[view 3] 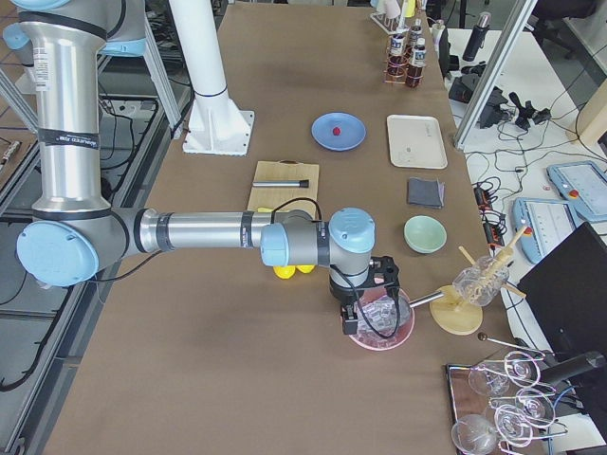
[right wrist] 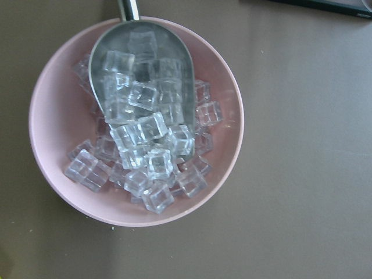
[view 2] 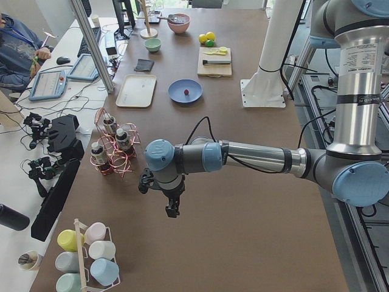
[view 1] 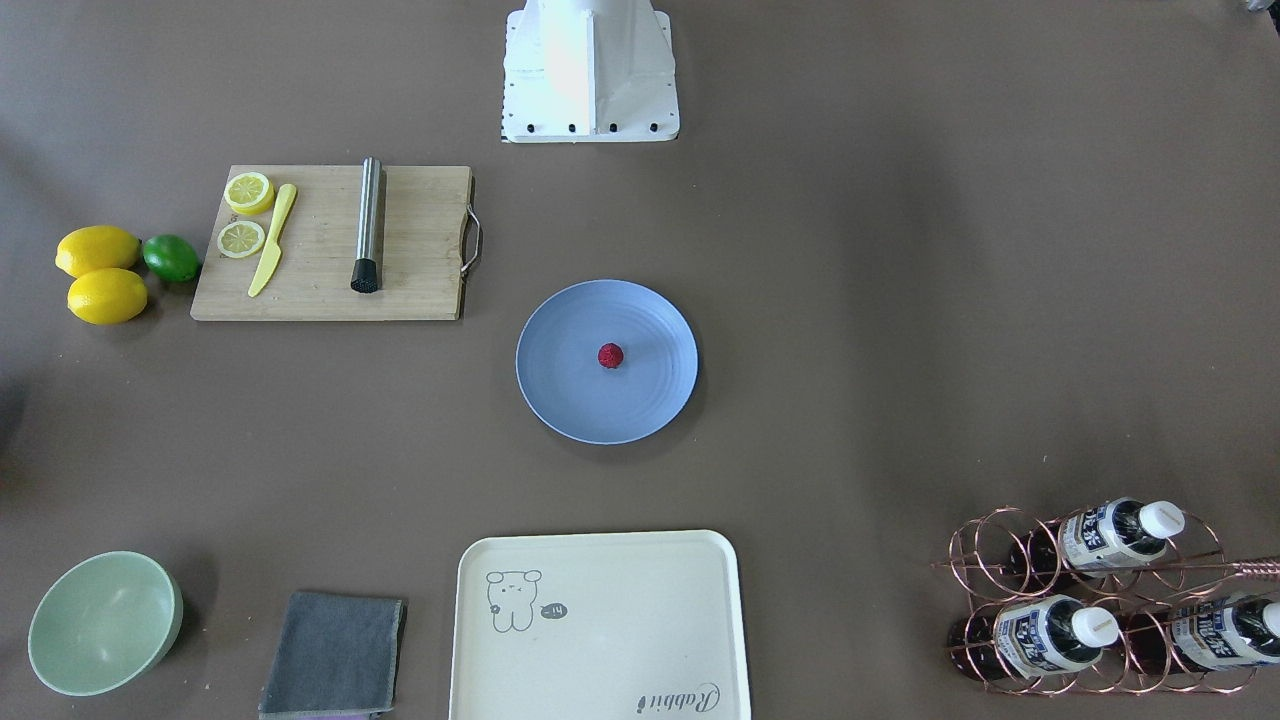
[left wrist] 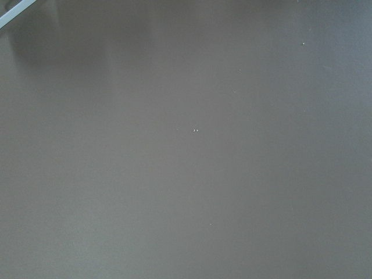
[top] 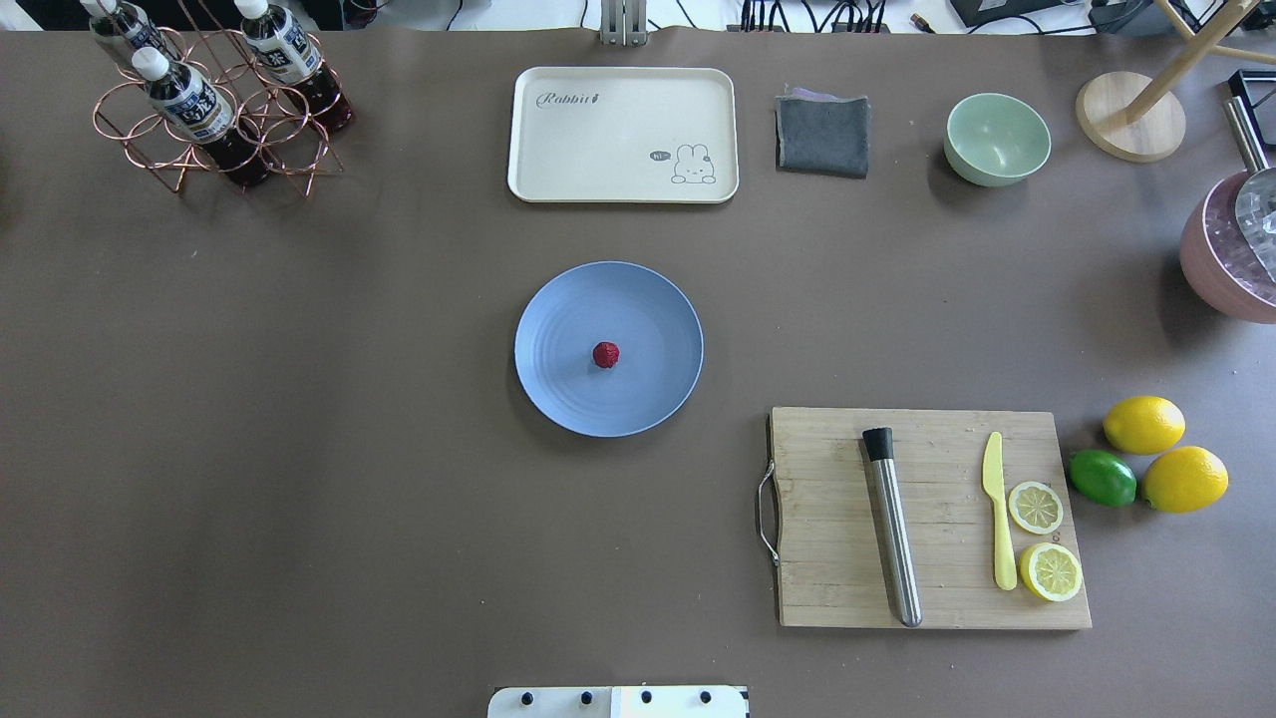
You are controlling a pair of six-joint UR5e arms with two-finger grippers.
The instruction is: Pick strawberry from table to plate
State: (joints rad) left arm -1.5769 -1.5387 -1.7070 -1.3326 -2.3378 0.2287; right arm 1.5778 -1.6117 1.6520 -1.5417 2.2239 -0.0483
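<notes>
Overhead exterior: bumpy dark-red strawberry [top: 605, 354] on plate [top: 558, 309]; left fingers [view 2: 172, 211], right fingers [view 3: 350, 326]: cannot tell

The left gripper [view 2: 172, 210] hangs above the table [view 2: 243, 231], well apart from the strawberry [view 2: 186, 92] on the plate [view 2: 175, 91].

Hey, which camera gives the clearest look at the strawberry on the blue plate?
The overhead exterior view: the strawberry lies unobstructed near the middle of the plate, its bumpy surface visible. The front-facing view is about as good. Both side views show only a distant red speck. Neither wrist view shows it.
</notes>
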